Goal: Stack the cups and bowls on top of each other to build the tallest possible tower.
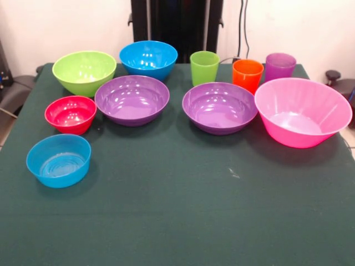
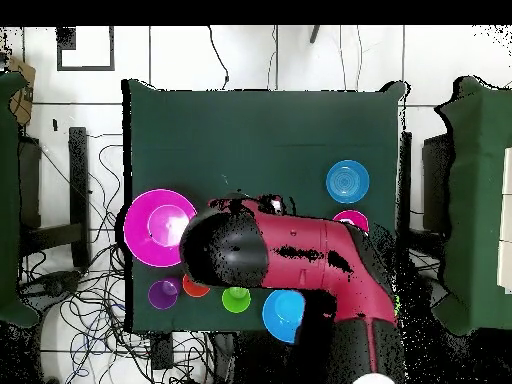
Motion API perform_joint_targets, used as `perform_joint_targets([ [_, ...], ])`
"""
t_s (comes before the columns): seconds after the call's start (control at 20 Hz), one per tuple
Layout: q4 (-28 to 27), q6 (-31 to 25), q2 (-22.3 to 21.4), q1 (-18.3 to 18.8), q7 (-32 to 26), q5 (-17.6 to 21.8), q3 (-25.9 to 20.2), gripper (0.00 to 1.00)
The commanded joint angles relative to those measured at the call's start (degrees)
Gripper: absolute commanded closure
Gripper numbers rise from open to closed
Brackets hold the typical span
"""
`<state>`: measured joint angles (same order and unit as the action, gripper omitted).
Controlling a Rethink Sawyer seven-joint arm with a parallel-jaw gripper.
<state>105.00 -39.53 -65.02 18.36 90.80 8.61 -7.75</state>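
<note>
1. On the green counter (image 1: 177, 221) all 10 pieces stand apart, upright, nothing stacked.
2. Front view, far row: lime bowl (image 1: 84, 72), blue bowl (image 1: 148, 59), green cup (image 1: 204, 67), orange cup (image 1: 247, 75), purple cup (image 1: 279, 66).
3. Nearer: red bowl (image 1: 70, 114), 2 purple bowls (image 1: 132, 100) (image 1: 219, 107), pink bowl (image 1: 302, 112), small blue bowl (image 1: 59, 160).
4. Overhead, the arm (image 2: 290, 255) covers the middle; its pincer is hidden, so I cannot tell its opening or load.
5. Stacking looks unstarted; the next move probably calls for a wide base, likely the pink bowl.
</note>
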Motion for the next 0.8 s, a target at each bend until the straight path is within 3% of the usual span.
perform_joint_targets([
  [0.05,5.8,6.1,7.7,3.4,1.4,1.1,-3.4,0.0],
  [0.35,3.9,10.3,11.4,5.2,-0.1,4.1,-4.0,0.0],
  [0.8,1.6,9.3,14.7,6.7,-2.8,5.4,-5.2,0.0],
])
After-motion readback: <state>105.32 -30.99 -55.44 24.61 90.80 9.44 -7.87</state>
